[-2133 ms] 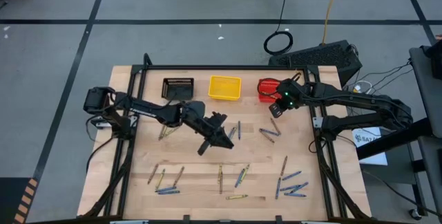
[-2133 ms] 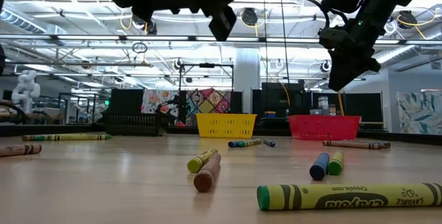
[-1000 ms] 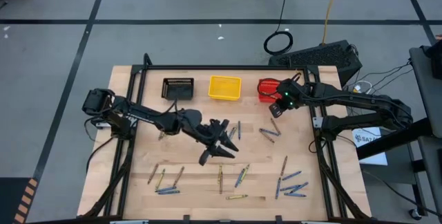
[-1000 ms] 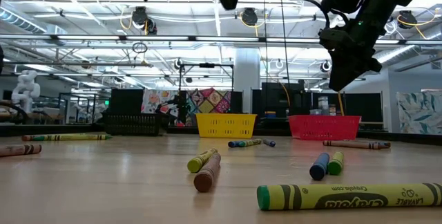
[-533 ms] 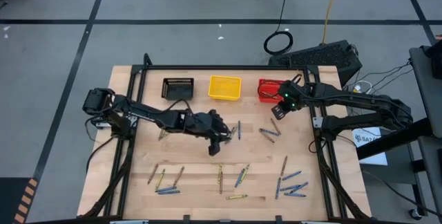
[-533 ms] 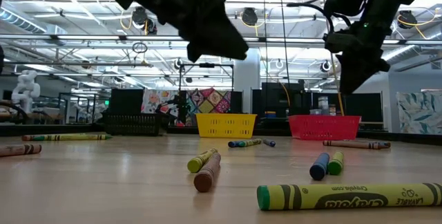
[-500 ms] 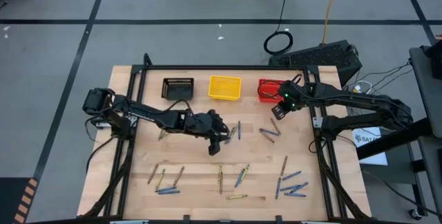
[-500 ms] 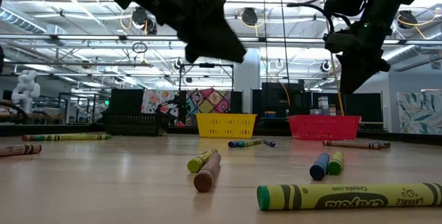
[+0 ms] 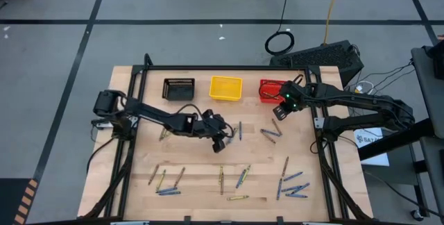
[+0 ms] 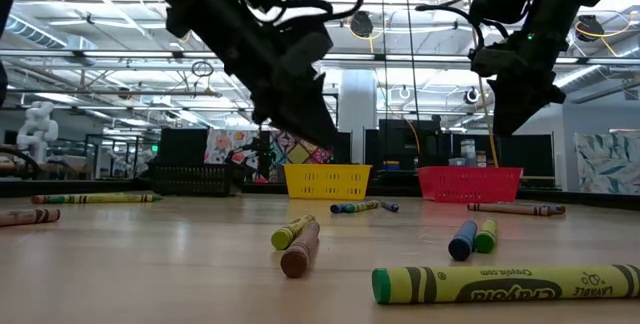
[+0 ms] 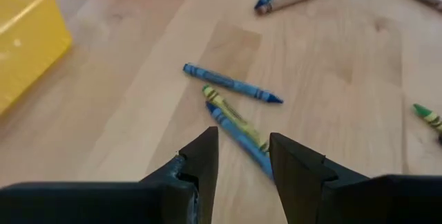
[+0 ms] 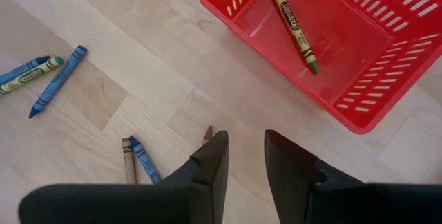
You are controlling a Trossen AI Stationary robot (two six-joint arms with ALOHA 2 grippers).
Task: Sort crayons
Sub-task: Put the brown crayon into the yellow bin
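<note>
Crayons lie scattered on the wooden table. In the left wrist view a blue crayon [image 11: 231, 84], an olive-yellow crayon [image 11: 233, 115] and a second blue crayon [image 11: 242, 141] lie side by side near the table's middle. My left gripper [image 11: 243, 162] hangs open just above them, slanting down, with nothing between its fingers; it also shows in the high view [image 9: 221, 140]. My right gripper [image 12: 246, 158] stands open above the table beside the red basket [image 12: 276, 61], where one olive crayon [image 12: 293, 27] lies on the bottom.
A black basket [image 9: 178, 88], a yellow basket [image 9: 225, 87] and the red basket [image 9: 268, 89] stand in a row at the far edge. More crayons lie along the near edge [image 9: 222, 180] and at the near right [image 9: 293, 185]. A blue and a brown crayon [image 12: 138, 158] lie below my right gripper.
My left gripper has come down toward the crayons at the table's middle and has tipped from nearly level to slanting downward. Its fingers have opened wider.
</note>
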